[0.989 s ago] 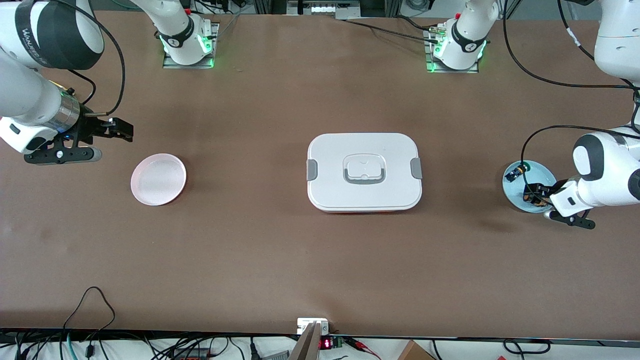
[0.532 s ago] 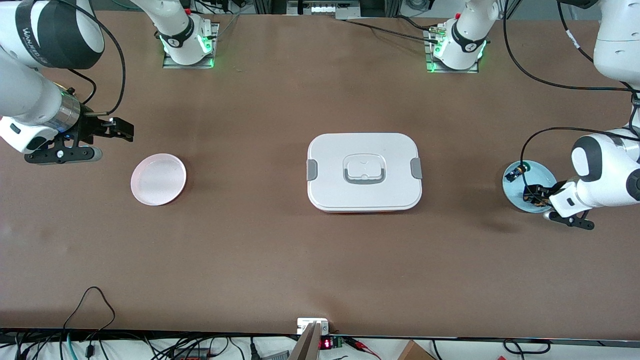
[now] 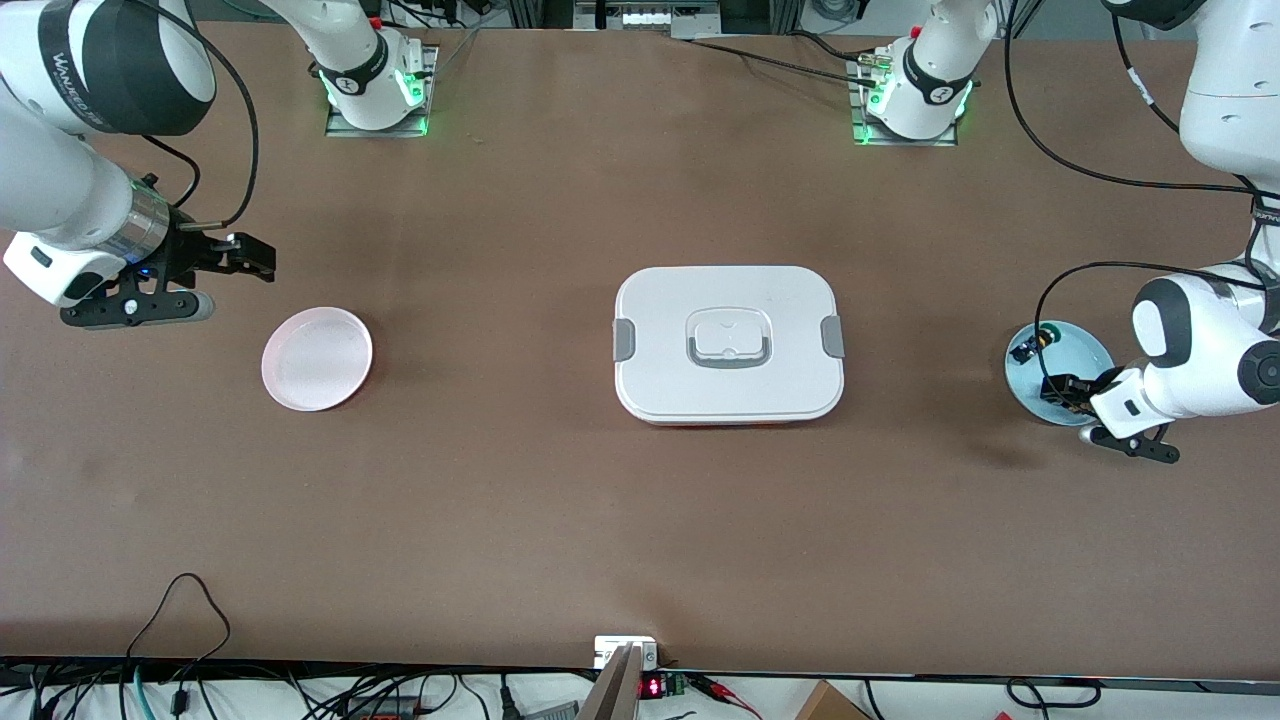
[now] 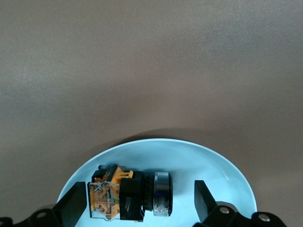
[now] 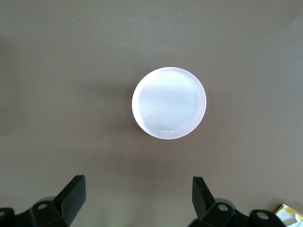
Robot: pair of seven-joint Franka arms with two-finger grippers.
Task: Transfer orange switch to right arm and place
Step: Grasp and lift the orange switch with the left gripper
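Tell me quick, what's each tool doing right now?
Left tool: open, straddling the orange switch in the blue dish.
Right tool: open, empty.

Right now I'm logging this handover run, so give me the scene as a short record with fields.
orange switch: lying in the blue dish, at the left arm's end of the table
left gripper: open, fingers astride the orange switch, not closed on it
right gripper: open, holding nothing, up near the pink dish
green-capped switch: also in the blue dish
white lidded box: mid-table, closed
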